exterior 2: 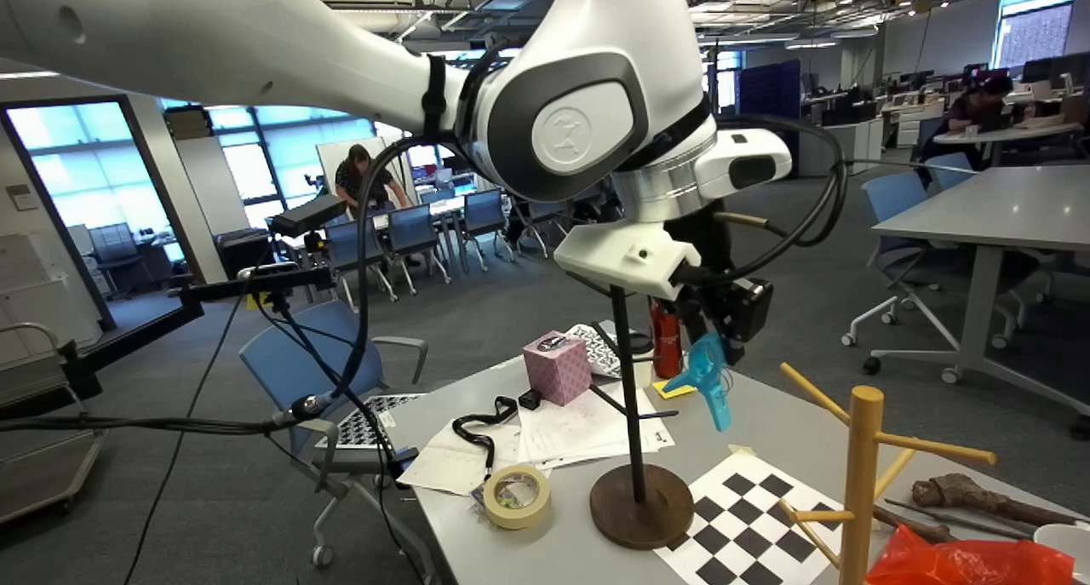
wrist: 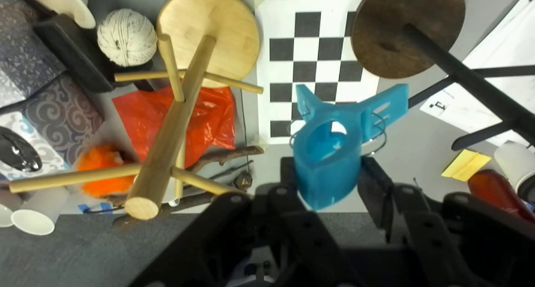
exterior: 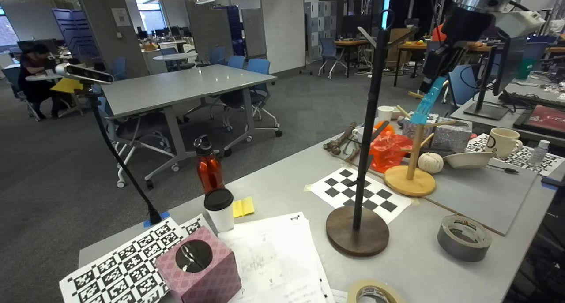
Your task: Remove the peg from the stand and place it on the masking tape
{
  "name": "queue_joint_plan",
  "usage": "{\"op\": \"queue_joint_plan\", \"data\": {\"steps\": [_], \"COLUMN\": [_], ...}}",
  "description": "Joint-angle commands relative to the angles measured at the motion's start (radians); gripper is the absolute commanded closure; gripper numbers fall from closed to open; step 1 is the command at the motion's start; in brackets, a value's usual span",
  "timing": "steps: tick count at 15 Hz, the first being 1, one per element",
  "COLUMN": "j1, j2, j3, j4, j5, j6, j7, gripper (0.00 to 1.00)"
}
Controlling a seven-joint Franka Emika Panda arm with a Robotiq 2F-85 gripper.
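The bright teal-blue peg (exterior: 427, 103) is held up in the air by my gripper (exterior: 432, 80). In the wrist view my gripper (wrist: 328, 170) has its two black fingers against both sides of the peg (wrist: 328, 161). In an exterior view the peg (exterior 2: 708, 379) hangs below the gripper (exterior 2: 717, 346), well apart from the wooden stand (exterior 2: 860, 474). The stand (exterior: 410, 181) is upright on its round base and also shows in the wrist view (wrist: 234, 24). The grey masking tape roll (exterior: 461, 246) lies flat near the table's front edge, out of sight in the wrist view.
A black pole stand (exterior: 357, 239) with side arms rises between the checkerboard (exterior: 359, 190) and the papers (exterior: 273, 250). A tan tape roll (exterior 2: 517, 497), a tissue box (exterior 2: 558, 368) and a red bag (exterior: 390, 151) lie around. A ball of twine (wrist: 126, 37) sits beside the wooden stand.
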Motion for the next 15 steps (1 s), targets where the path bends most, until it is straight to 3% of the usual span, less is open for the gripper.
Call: {"op": "queue_joint_plan", "data": {"steps": [1,8,15], "j1": [0.017,0.038,0.027], "j2": [0.005,0.039,0.068], "j3": [0.01,0.018,0.008], "j4": [-0.029,-0.09,-0.104], "j5": [0.015,-0.016,-0.02], "j6": [0.134,0.402,0.519], "j7": [0.022,0.089,0.112], "gripper": [0.84,0.84,0.84]}}
